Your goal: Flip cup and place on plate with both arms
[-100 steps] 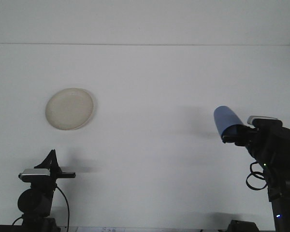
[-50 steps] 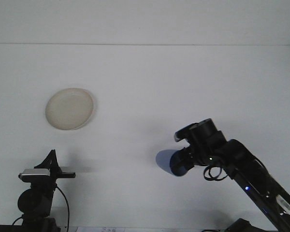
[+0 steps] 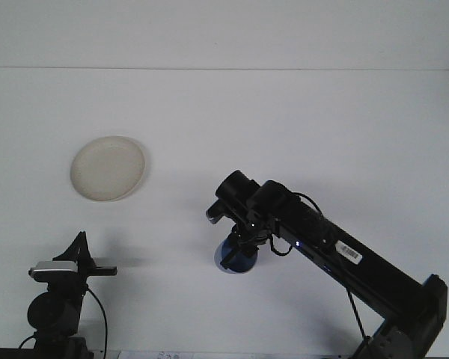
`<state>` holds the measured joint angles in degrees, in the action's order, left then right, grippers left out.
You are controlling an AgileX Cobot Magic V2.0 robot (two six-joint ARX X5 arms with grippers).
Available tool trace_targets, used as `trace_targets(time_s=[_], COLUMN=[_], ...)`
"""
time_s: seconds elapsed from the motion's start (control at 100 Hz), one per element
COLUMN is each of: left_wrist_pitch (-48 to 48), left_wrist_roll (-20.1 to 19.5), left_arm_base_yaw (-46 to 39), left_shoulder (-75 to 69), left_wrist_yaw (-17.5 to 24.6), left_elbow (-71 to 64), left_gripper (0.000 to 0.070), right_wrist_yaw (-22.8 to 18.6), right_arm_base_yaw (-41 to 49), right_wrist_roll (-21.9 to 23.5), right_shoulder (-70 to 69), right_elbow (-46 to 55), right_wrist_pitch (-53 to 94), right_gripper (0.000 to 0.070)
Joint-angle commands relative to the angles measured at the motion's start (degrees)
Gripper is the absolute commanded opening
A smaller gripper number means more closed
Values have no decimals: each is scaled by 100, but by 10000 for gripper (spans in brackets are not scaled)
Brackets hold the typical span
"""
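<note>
A blue cup (image 3: 234, 263) hangs low over the white table near the middle of the front view, in the grip of my right gripper (image 3: 238, 247). The black right arm reaches in from the lower right and covers the cup's upper part, so I cannot tell which way its mouth faces. A round cream plate (image 3: 108, 167) lies flat at the left, well away from the cup. My left gripper (image 3: 81, 258) rests at the lower left, below the plate, with nothing in it.
The white table (image 3: 299, 120) runs back to a white wall. The right arm's long black link (image 3: 344, 258) crosses the lower right of the table diagonally. Cables hang near both arm bases.
The right arm has swung the blue cup from the far right to the table's middle and lowered it, tilting it on the way. The left arm and plate have not moved.
</note>
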<state>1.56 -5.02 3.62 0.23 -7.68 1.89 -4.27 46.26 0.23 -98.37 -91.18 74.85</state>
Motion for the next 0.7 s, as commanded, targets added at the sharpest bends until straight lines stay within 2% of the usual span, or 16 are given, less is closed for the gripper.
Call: trace_targets(time_s=[0.0,0.14,0.69], left_wrist_pitch=[72,72,72], left_wrist_roll=[-7,-7,-7], left_arm_base_yaw=[-2,-2,-2], left_shoulder=[-4,-4,-4], left_wrist_yaw=[-20,-20,-20], left_elbow=[-109,-109,-109], left_gripper=[14,14,14], right_wrist_yaw=[37,284,208], right_arm_base_yaw=[79,109,109], right_wrist_roll=[-229,-310,-326], right_shoulder=[-269,-538,-632], right_elbow=[-133,-140,-140], right_wrist_pitch=[192,304,-136], right_gripper=[0,0,16])
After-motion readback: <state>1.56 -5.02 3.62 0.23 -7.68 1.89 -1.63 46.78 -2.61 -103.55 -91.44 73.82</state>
